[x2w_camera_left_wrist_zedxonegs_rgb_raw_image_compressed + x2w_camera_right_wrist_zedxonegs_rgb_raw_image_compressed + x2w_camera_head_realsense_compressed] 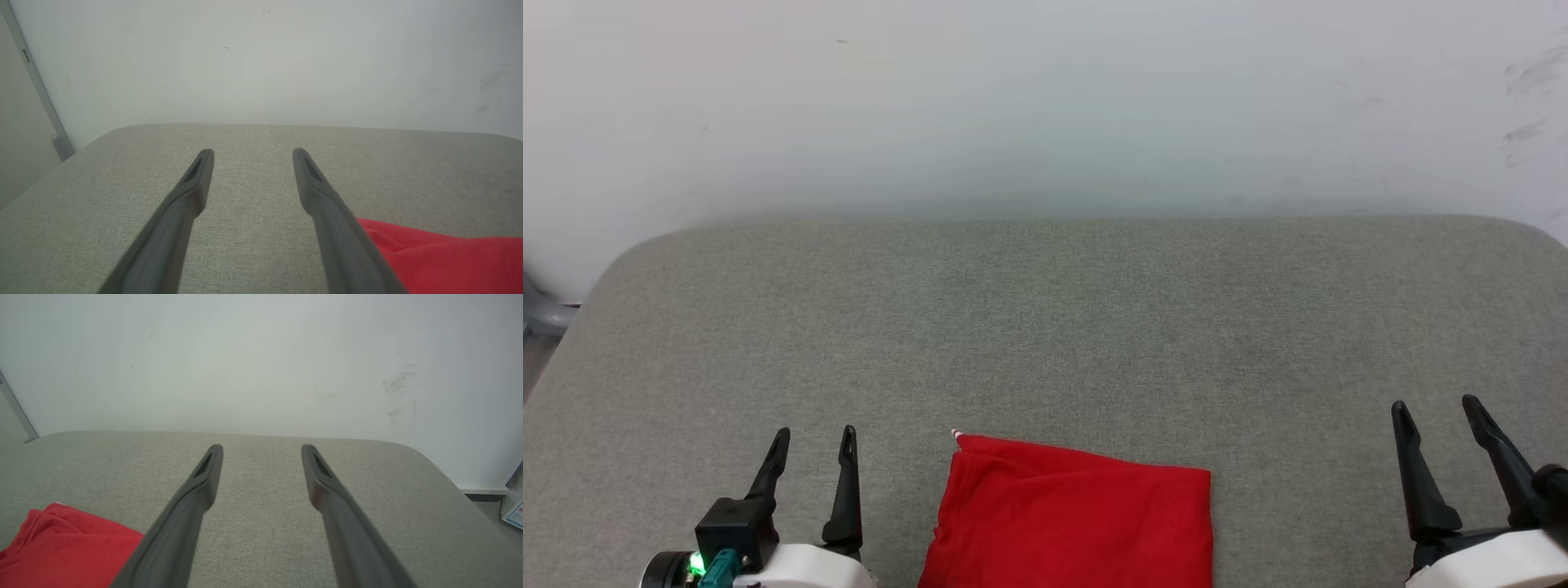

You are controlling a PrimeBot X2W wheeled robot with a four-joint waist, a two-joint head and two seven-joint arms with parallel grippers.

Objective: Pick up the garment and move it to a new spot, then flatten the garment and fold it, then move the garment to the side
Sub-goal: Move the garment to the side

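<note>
The garment lies folded into a red rectangle at the near middle of the grey padded surface, a bit of striped trim peeking out at its far left corner. Its lettering and white sleeves are hidden. My left gripper hovers open to the garment's left, nothing between its fingers. In the left wrist view the gripper is open, with the garment at the lower right. My right gripper stands open well to the right of the garment. In the right wrist view the gripper is open, with the garment at the lower left.
The grey padded surface runs up to a pale wall, with rounded far corners. A grey metal post stands beyond the left edge. Off the right edge lies a white-and-blue item on the floor.
</note>
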